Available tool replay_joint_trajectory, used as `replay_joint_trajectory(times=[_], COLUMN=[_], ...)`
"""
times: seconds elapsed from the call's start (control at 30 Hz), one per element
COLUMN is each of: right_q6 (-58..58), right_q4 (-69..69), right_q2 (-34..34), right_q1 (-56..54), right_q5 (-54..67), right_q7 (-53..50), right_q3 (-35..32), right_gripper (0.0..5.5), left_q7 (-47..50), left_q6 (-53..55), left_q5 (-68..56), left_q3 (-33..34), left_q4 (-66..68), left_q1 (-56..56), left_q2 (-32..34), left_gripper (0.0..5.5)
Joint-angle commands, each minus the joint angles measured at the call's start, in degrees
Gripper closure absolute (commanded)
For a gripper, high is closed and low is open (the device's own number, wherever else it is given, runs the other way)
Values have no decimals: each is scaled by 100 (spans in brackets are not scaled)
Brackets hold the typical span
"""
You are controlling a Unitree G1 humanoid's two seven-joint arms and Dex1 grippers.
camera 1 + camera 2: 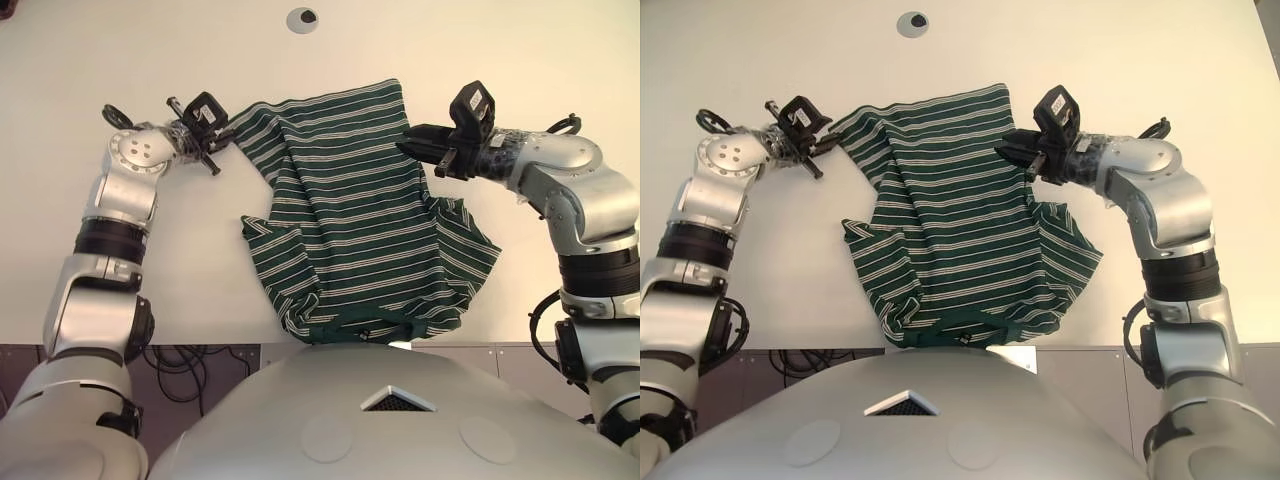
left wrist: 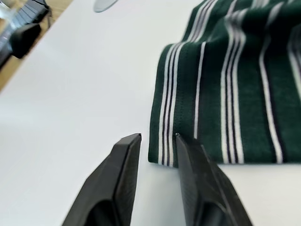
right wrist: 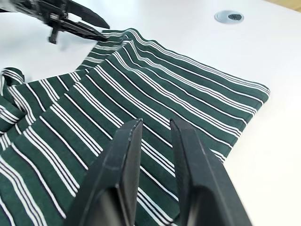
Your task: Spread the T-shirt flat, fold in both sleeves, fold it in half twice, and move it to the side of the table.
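The dark green T-shirt point(image 1: 350, 230) with white stripes lies in the middle of the white desk point(image 1: 120, 60). Its far part is fairly flat, while its near part is bunched and creased, with folds on both sides, and reaches the desk's near edge. The left arm comes up along the left side of the desk, bent at the elbow. Its wrist is turned inward, so the left hand point(image 1: 228, 137) points across toward the shirt's far left corner. In the left wrist view this hand point(image 2: 157, 137) is low over the desk. Its two black fingers point(image 2: 123, 165) are a little apart with bare desk in the gap, and the striped corner lies right at their tips, not clamped. The right arm mirrors it from the right side, forearm raised and wrist bent inward. The right hand point(image 1: 408, 142) points left at the shirt's far right edge. From its own wrist view the right hand point(image 3: 155, 121) hangs over the striped cloth, fingers narrowly parted and gripping nothing. A round cable hole point(image 1: 302, 19) sits in the desk beyond the shirt.
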Motion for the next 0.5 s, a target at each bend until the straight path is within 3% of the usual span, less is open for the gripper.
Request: replay_joint_trajectory(times=[0.03, 0.17, 0.3, 0.4, 0.5], right_q6=[-674, -1188, -1376, -1351, -1315], right_q4=[260, 470, 497, 335, 215], right_q2=[-38, 155, 391, 561, 723], right_q1=[167, 392, 474, 596, 668], right_q5=[-853, -1341, -1475, -1482, -1478], right_q7=[-317, -631, -779, -890, -1055], right_q3=[490, 690, 716, 708, 683], right_gripper=[445, 445, 445, 445, 445], left_q7=[1415, 2657, 2988, 2530, 1335], left_q6=[-511, -844, -1197, -1517, -1382], left_q5=[1012, 1011, 583, 364, -38], left_q3=[-401, -49, 569, 812, 862], left_q4=[2293, 3324, 3510, 3232, 2190], left_q1=[-1235, -1998, -2467, -2627, -1987], left_q2=[-381, -844, -995, -969, -1055], left_gripper=[419, 419, 419, 419, 419])
